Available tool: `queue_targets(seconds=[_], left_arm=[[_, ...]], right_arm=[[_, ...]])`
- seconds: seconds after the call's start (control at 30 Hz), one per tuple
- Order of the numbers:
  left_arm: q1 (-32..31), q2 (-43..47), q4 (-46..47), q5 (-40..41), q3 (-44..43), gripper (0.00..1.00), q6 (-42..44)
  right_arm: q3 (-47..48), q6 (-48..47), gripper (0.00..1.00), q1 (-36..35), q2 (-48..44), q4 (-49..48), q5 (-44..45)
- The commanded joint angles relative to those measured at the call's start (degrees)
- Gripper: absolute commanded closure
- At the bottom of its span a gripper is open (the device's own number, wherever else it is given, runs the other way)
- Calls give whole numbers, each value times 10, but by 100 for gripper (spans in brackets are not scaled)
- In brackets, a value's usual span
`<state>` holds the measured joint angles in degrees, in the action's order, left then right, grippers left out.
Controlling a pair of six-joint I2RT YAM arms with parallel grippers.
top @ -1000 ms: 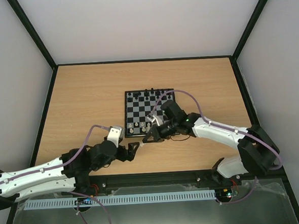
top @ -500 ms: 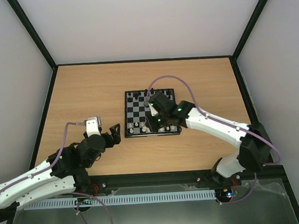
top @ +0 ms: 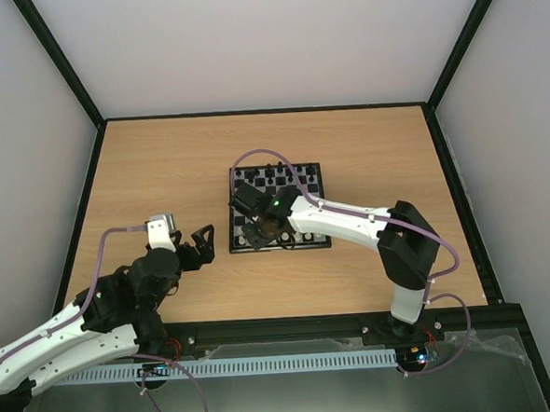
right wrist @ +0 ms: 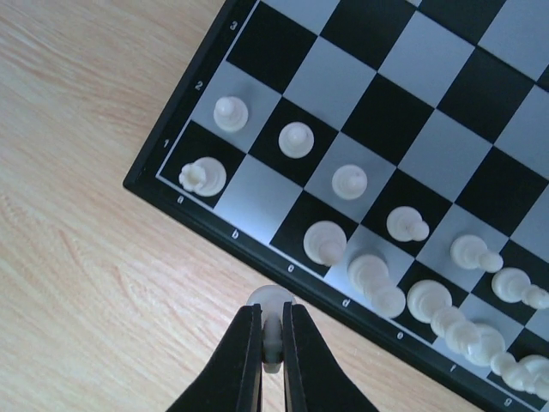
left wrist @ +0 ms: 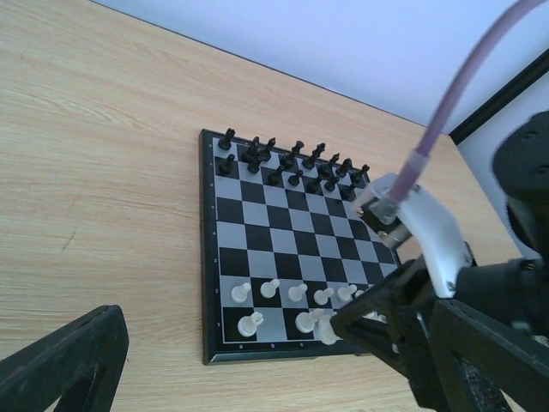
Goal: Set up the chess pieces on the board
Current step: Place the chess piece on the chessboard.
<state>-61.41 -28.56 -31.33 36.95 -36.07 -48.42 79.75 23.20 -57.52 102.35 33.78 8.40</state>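
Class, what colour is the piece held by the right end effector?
Whitish; the piece shows best in the right wrist view.

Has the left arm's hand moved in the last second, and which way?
Yes. The left hand has drawn back leftward from the near-left corner of the board and now hovers open beside its left edge.

Left end effector (top: 201, 239) agape, right (right wrist: 269, 324) pinched
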Motion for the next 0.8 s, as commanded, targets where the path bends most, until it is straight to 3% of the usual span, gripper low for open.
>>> queue_targets(seconds=[0.0, 0.77], left_arm=[[4, 11, 12, -8, 7, 1, 11], [3, 13, 31, -11, 15, 1, 24]], right_arm=[[39, -13, 97, -3, 32, 44, 23], [133, -39, 93, -1, 152, 55, 28]])
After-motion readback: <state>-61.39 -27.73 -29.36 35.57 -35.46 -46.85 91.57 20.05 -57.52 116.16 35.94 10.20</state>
